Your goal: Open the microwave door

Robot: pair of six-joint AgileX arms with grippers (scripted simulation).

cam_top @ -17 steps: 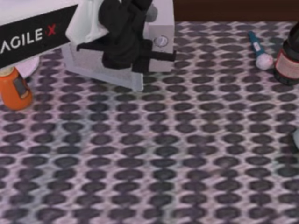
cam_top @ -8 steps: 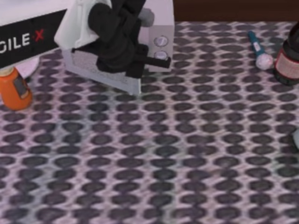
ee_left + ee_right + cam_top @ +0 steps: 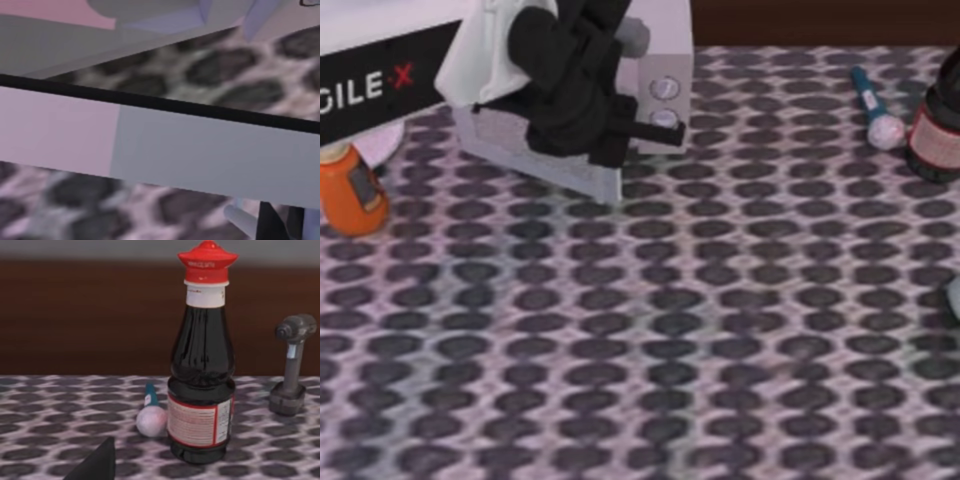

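The white microwave (image 3: pixel 668 45) stands at the table's far left, largely covered by my left arm. Its two round knobs (image 3: pixel 664 88) show on the narrow right panel. The microwave door (image 3: pixel 542 162) is swung out at an angle, its free edge toward the table's front. My black left gripper (image 3: pixel 605 128) sits over the door's free end, close to the knob panel. In the left wrist view the door's pale edge (image 3: pixel 200 150) runs across the picture. Only a dark tip of my right gripper (image 3: pixel 97 462) shows, in the right wrist view; it is out of the top view.
An orange bottle (image 3: pixel 350 195) stands at the left edge. At the far right are a dark sauce bottle with a red cap (image 3: pixel 202 375), a teal-and-white stick (image 3: pixel 875 105) and a grey drill (image 3: pixel 292 370). Patterned cloth (image 3: pixel 670 340) covers the table.
Over the last second my left arm shifted left and the door swung out slightly more, uncovering the second knob. Nothing has moved in the last half second.
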